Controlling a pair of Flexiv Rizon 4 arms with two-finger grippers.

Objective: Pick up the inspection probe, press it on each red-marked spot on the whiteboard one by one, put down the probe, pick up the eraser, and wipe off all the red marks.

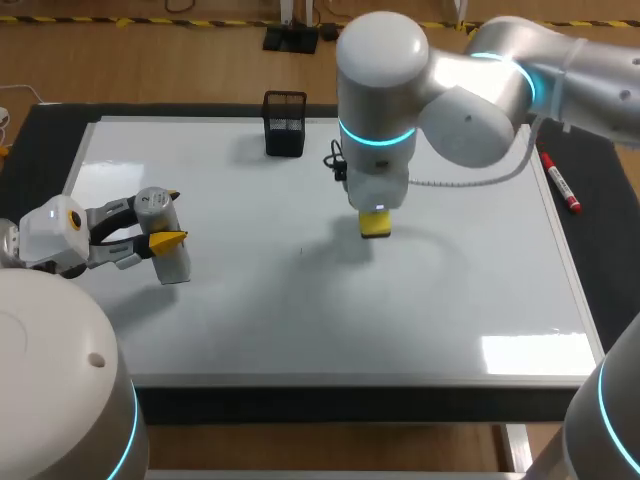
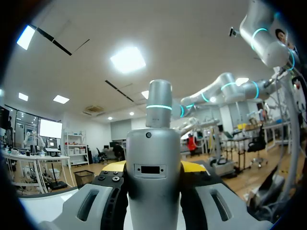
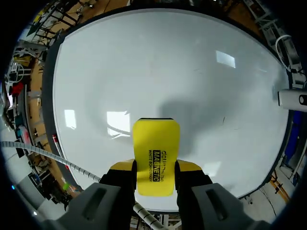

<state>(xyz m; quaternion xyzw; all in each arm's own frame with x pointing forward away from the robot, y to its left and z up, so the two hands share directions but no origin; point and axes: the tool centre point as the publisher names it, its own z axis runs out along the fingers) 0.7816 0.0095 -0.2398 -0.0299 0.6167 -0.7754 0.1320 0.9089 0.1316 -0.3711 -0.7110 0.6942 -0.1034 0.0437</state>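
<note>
- Right pincer (image 3: 154, 167) pinches the yellow eraser (image 3: 156, 146) over the whiteboard (image 3: 144, 62) centre (contact hidden).
- Left pincer (image 2: 152, 168) clamps the inspection probe (image 2: 153, 143) near the whiteboard's left edge.

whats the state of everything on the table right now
whiteboard: no red marks visible
inspection probe: upright, held
left gripper: shut on inspection probe
eraser: held over the whiteboard
right gripper: shut on eraser
marker: capped, lying beside whiteboard
pen holder: upright
</note>
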